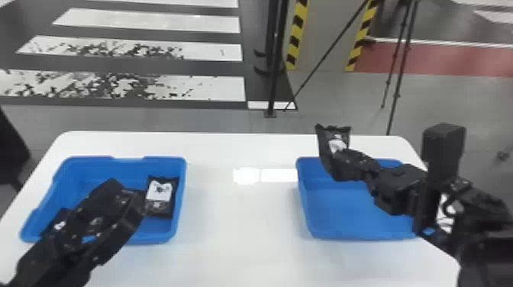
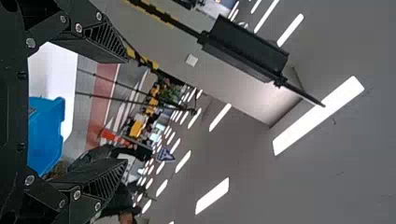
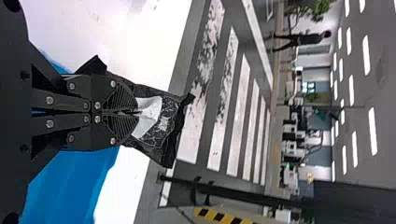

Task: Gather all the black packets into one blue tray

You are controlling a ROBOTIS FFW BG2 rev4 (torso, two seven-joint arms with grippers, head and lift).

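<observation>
My right gripper (image 1: 345,162) is up over the back left part of the right blue tray (image 1: 343,215), shut on a black packet (image 1: 324,152) that stands up from its fingers. In the right wrist view, the right gripper (image 3: 133,113) pinches this packet (image 3: 163,135) by its white label area. My left gripper (image 1: 131,198) is over the left blue tray (image 1: 152,231). A packet with a white label (image 1: 160,192) lies against that tray's right side; another dark packet (image 1: 57,225) is partly hidden by the left arm. The left gripper (image 2: 126,109) is open in its wrist view, nothing between its fingers.
Both trays stand on a white table (image 1: 236,217), with a stretch of tabletop between them. Beyond its far edge, a dark pole (image 1: 273,76) and a thin-legged tripod (image 1: 399,80) stand on the floor.
</observation>
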